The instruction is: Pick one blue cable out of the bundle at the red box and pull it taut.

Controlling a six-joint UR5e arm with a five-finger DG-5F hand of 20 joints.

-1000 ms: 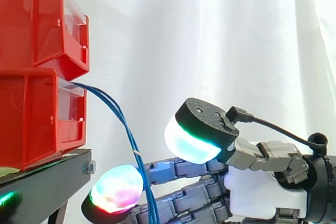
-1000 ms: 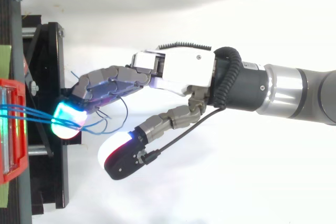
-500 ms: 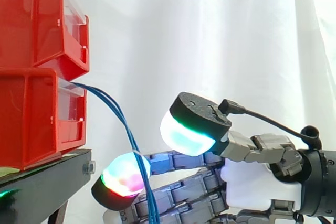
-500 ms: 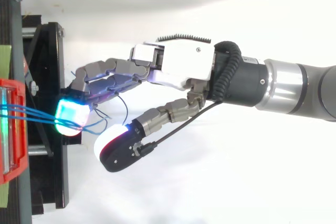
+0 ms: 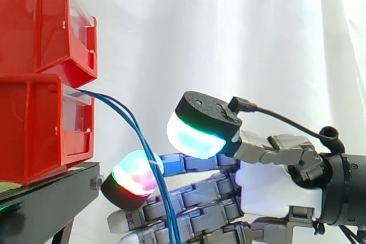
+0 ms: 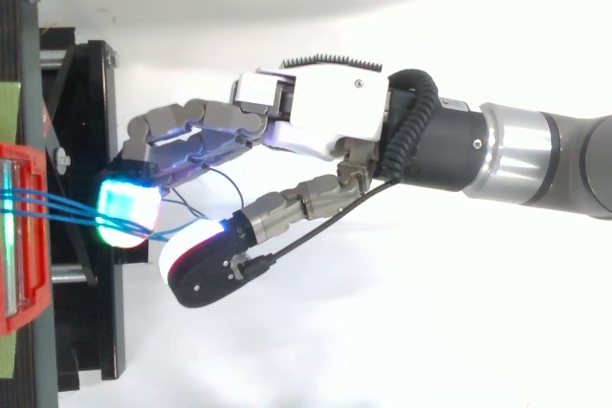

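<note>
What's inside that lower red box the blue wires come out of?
Blue cables lead out through the clear front of the lower red box, several together. Its red wall covers the rest, so what they attach to inside cannot be seen.

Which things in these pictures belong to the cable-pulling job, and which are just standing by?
Belonging to the job: blue cables, coming out of the lower red bin; the hand, open, reaching in at the cables.

Just standing by: upper red bin; black stand; white curtain.
</note>
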